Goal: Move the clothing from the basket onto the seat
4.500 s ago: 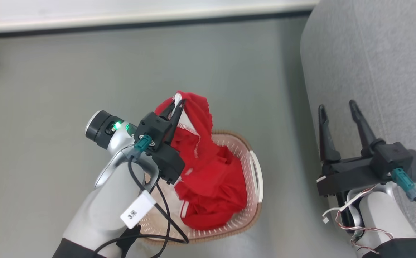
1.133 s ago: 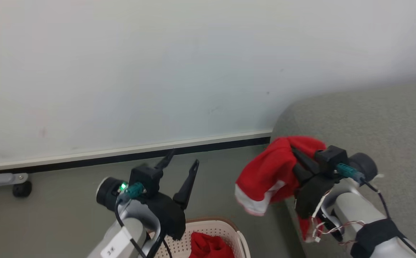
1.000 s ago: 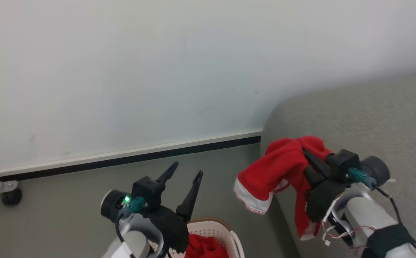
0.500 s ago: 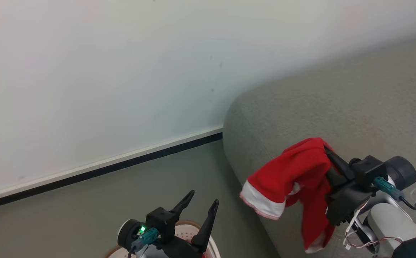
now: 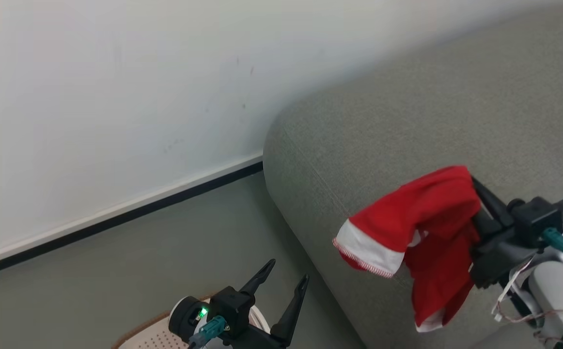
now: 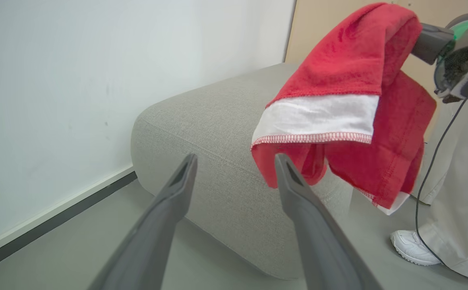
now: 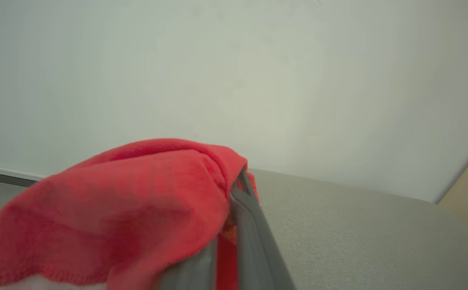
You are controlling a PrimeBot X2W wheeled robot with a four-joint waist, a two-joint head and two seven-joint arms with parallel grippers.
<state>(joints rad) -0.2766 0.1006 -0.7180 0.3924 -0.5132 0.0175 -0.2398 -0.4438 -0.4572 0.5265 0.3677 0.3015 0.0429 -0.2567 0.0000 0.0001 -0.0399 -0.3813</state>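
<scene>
clenched on a red garment [image 5: 427, 203] hanging at the edge of the seat [image 5: 407, 111], the right hand [image 5: 479, 191] should carry it well inward before letting go, lest it slide off, while the released left hand [image 5: 289, 270] hovers over the basket [image 5: 146, 334].

A plain room (more lab than home): white wall [image 5: 92, 97], grey floor [image 5: 165, 242], grey upholstered seat [image 5: 407, 111].
</scene>
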